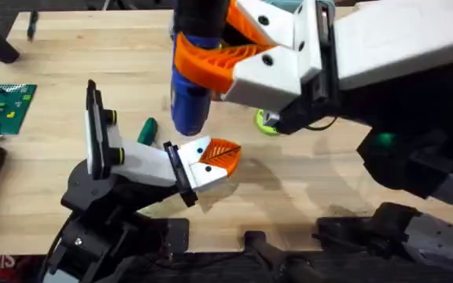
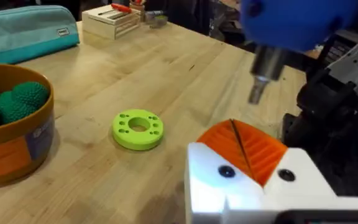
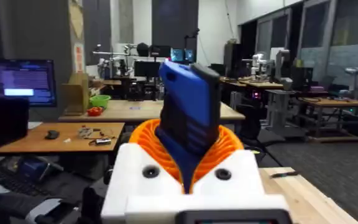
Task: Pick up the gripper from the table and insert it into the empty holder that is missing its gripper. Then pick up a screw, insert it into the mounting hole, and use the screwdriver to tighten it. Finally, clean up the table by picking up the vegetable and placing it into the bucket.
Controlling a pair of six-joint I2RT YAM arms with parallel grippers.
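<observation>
My right gripper (image 3: pixel 188 146), with its paired orange jaws, is shut on the blue screwdriver (image 1: pixel 189 94), which hangs upright over the table's middle. The screwdriver's metal tip (image 2: pixel 261 78) hovers just beyond the holder (image 1: pixel 193 169), the white block with a black plate at the end of my left arm. The orange gripper (image 1: pixel 222 156) sits in that holder. In the left wrist view the orange fingers (image 2: pixel 257 152) lie pressed together with nothing between them. The bucket (image 2: pixel 27 140) holds green knitted balls (image 2: pixel 14 99). A screw is too small to make out.
A lime-green ring with holes (image 2: pixel 137 129) lies on the wood between the bucket and the holder. A small dark green piece (image 1: pixel 146 130) rests left of the screwdriver. A green board (image 1: pixel 0 106) sits at the left edge. A teal pouch (image 2: pixel 27 31) and wooden box (image 2: pixel 110 22) stand behind.
</observation>
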